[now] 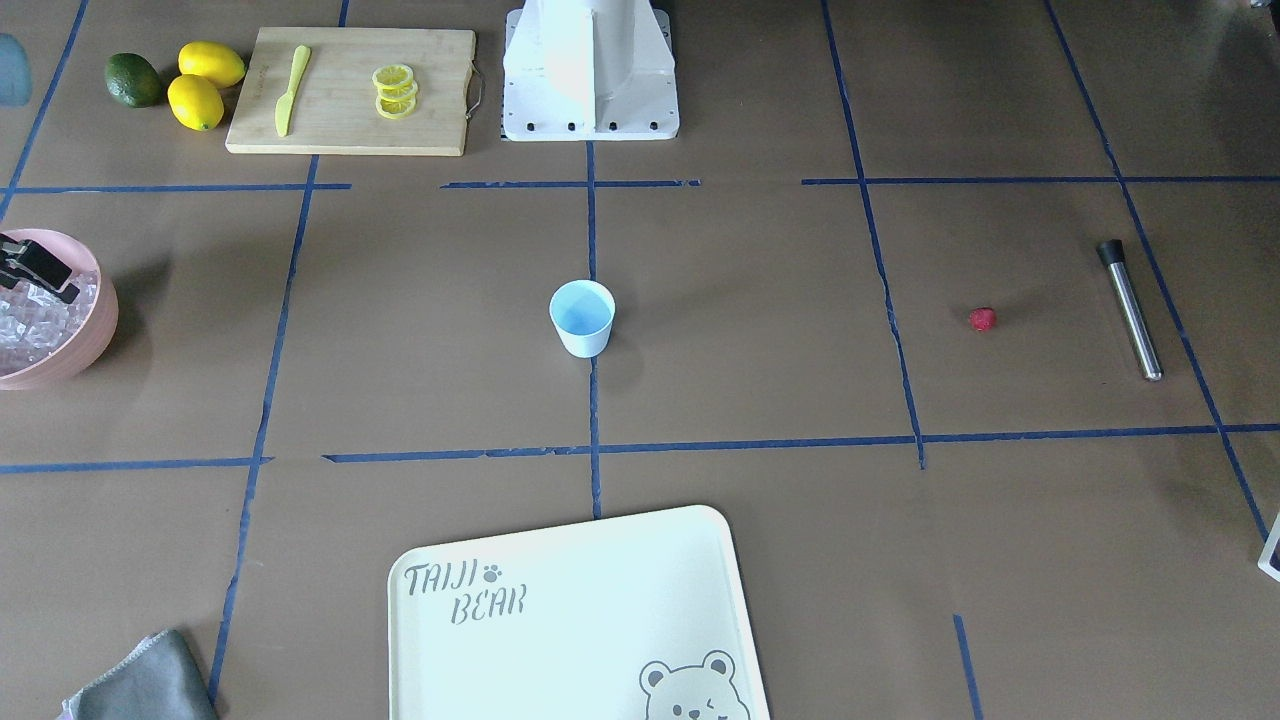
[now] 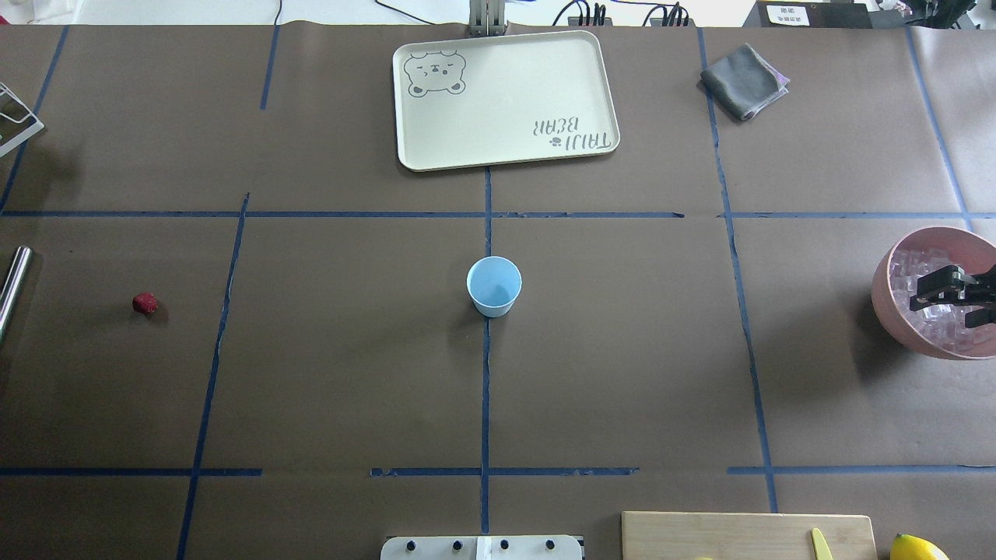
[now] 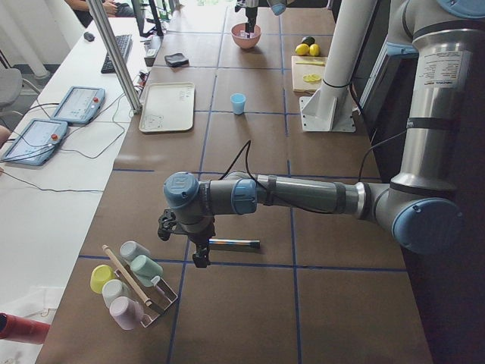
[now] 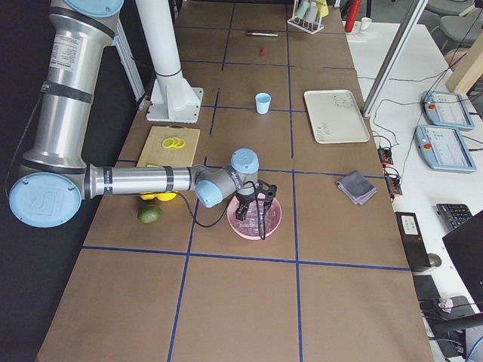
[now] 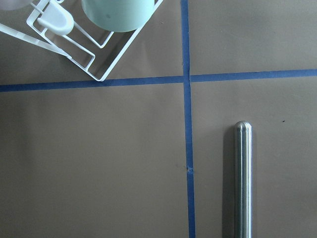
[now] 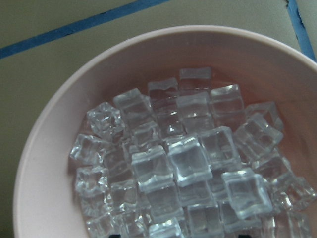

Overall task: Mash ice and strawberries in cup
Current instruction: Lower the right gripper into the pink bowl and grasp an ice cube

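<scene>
With right gripper (image 2: pixel 945 297) spread above slick, hard ice (image 6: pixel 185 161) at table's (image 2: pixel 622 350) right edge, pinch one across flat faces; left gripper's (image 3: pixel 199 256) open and empty.

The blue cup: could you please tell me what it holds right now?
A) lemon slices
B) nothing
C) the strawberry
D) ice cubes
B: the cup is bare blue inside; the ice lies in the pink bowl and the strawberry on the table.
</scene>
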